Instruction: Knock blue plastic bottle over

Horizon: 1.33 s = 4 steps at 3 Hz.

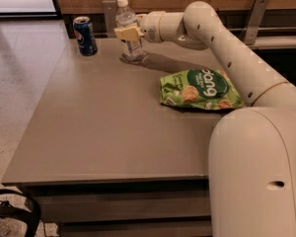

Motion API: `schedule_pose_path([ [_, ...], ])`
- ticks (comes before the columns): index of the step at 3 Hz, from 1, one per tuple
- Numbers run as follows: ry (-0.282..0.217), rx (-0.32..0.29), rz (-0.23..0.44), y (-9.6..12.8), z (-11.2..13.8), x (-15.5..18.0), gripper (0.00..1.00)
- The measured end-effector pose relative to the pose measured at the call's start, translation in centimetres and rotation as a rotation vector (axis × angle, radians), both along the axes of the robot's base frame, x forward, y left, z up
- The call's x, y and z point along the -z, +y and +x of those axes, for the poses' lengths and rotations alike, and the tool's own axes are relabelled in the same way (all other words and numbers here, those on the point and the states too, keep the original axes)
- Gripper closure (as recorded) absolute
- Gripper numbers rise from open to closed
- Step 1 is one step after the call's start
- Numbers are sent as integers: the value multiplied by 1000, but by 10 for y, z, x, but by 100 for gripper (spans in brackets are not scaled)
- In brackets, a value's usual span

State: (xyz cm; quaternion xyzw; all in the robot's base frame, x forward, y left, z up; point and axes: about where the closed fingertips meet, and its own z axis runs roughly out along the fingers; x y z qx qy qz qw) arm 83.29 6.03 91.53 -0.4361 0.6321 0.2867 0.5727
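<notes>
The blue plastic bottle, clear with a white cap and a white label, stands at the far side of the table and leans with its top toward the left. My gripper is at the end of the white arm that reaches in from the right. It is pressed against the bottle at about mid height, covering part of the label. The bottle's base still rests on the table.
A short blue soda can stands left of the bottle near the far left corner. A green snack bag lies right of centre on the grey table. A wooden wall runs behind. The arm's large white body fills the lower right.
</notes>
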Motion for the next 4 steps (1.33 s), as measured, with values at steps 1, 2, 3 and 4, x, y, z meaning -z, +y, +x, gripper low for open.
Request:
schedule_pose_path([
  [1, -1, 1, -2, 0, 0, 0, 100],
  [2, 30, -10, 32, 4, 0, 8, 100],
  [3, 30, -10, 32, 4, 0, 3, 100],
  [4, 30, -10, 33, 5, 0, 3, 100],
])
